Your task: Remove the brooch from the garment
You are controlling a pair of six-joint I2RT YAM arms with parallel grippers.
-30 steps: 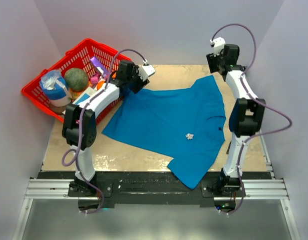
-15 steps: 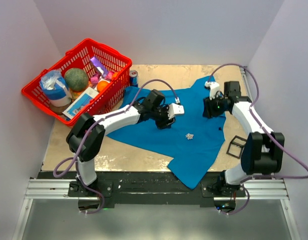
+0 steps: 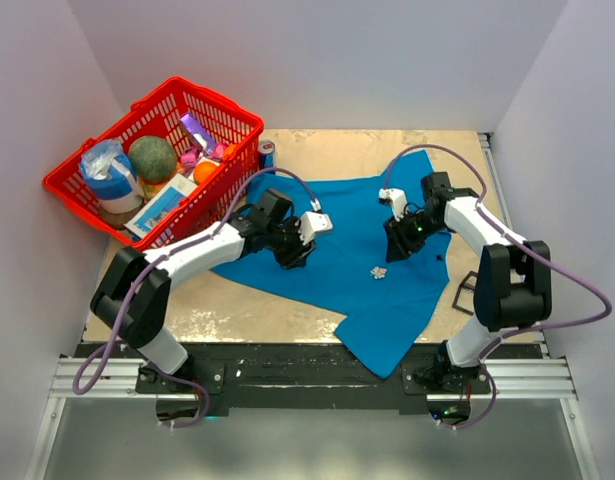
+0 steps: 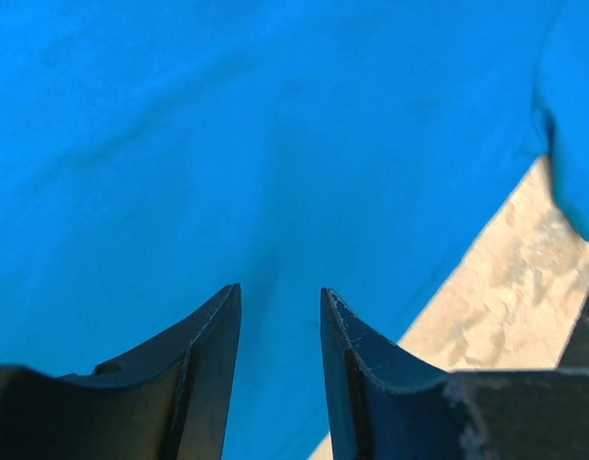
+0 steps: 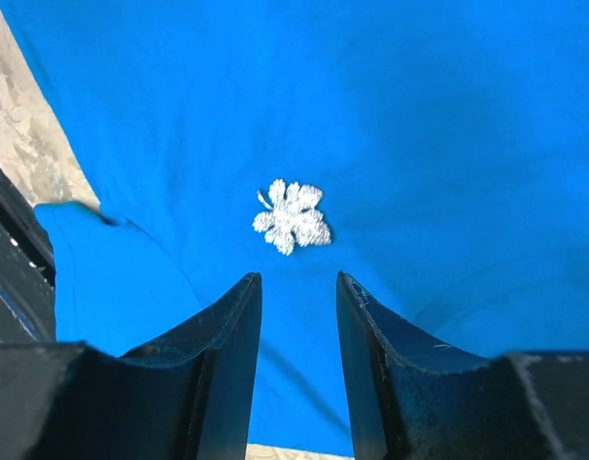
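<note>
The blue T-shirt lies spread flat on the table. The small silvery brooch sits on its lower middle and shows in the right wrist view just beyond the fingertips. My right gripper hovers over the shirt just behind the brooch, open and empty. My left gripper is over the shirt's left part, open and empty, with only blue cloth between its fingers.
A red basket with groceries stands at the back left. A can stands beside it. A small black frame lies at the right of the shirt. Bare tabletop shows past the shirt's hem.
Both arms swung in from the back of the table and lowered over the shirt. The right gripper now sits close to the brooch. The left gripper drew back to the left.
</note>
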